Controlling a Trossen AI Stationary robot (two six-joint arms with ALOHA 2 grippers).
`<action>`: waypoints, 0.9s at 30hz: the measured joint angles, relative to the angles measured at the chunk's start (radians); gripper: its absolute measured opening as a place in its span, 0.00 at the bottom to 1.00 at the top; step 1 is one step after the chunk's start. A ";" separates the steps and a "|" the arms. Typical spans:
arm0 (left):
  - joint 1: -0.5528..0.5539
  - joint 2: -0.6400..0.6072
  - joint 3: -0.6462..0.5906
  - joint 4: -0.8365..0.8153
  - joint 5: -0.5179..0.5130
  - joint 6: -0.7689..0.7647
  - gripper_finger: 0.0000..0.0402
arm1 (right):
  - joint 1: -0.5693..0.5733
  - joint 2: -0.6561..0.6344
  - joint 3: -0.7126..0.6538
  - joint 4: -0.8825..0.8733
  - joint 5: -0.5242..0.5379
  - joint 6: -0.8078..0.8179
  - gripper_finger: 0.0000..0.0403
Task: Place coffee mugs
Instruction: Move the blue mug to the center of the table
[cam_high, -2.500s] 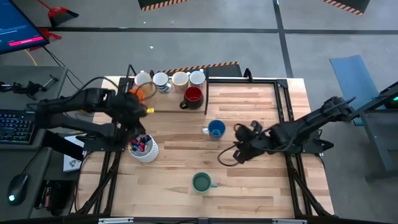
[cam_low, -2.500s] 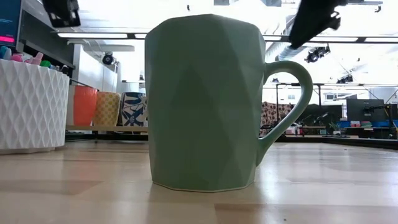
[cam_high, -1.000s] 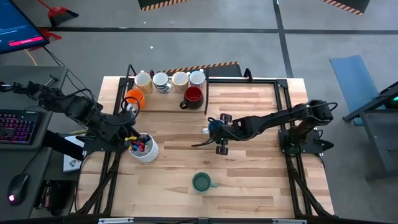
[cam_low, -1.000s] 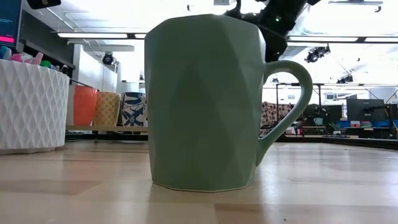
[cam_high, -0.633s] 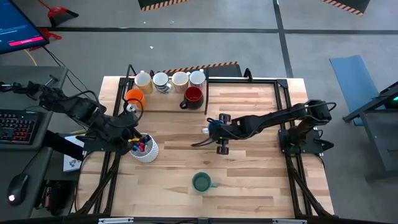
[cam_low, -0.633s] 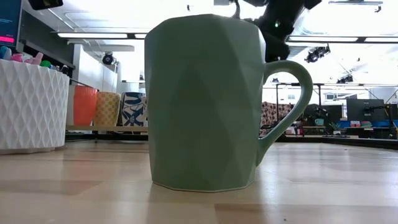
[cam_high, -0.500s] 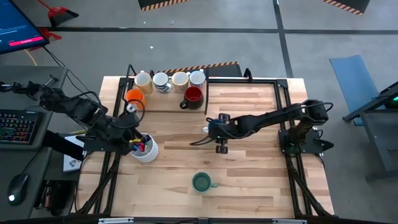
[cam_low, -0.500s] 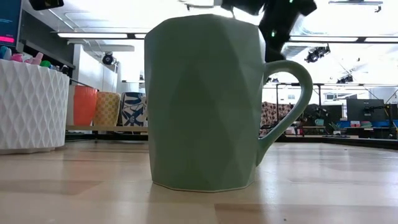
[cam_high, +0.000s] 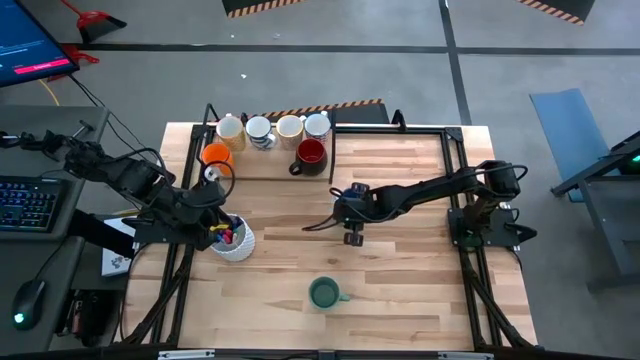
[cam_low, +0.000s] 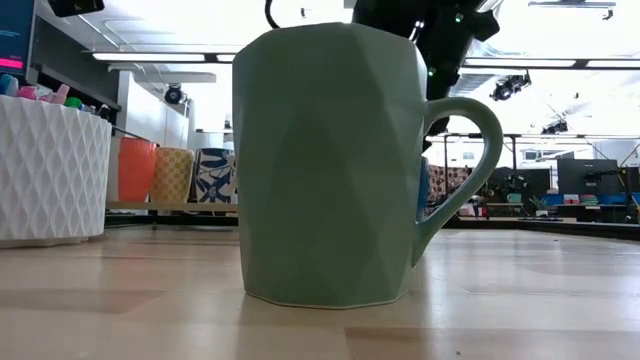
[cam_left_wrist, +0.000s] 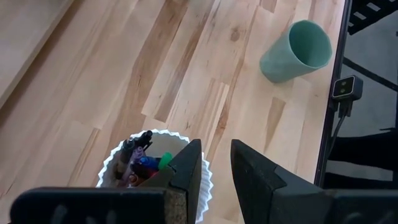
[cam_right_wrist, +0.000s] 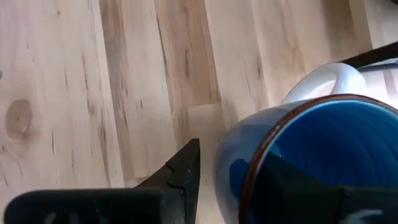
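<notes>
One wall of the blue mug (cam_right_wrist: 311, 155) sits between my right gripper's (cam_right_wrist: 227, 168) parted fingers at mid-frame, so I should close squarely before lifting.

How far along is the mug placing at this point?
Done: six mugs look placed at the far-left corner, four in a row, with the orange mug and dark red mug nearby. In hand: the right gripper straddles the blue mug's rim. Left: the green mug. The left gripper hangs over the pen holder.
</notes>
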 joint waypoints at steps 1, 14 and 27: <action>0.000 0.000 0.000 0.000 0.000 0.000 0.19 | 0.000 0.000 0.000 0.000 -0.001 0.008 0.22; 0.000 0.000 0.000 0.000 -0.026 0.008 0.19 | 0.000 -0.001 0.022 0.169 -0.062 0.048 0.01; 0.005 0.030 0.000 0.010 -0.252 0.059 0.19 | 0.021 -0.001 0.199 0.228 -0.091 -0.046 0.00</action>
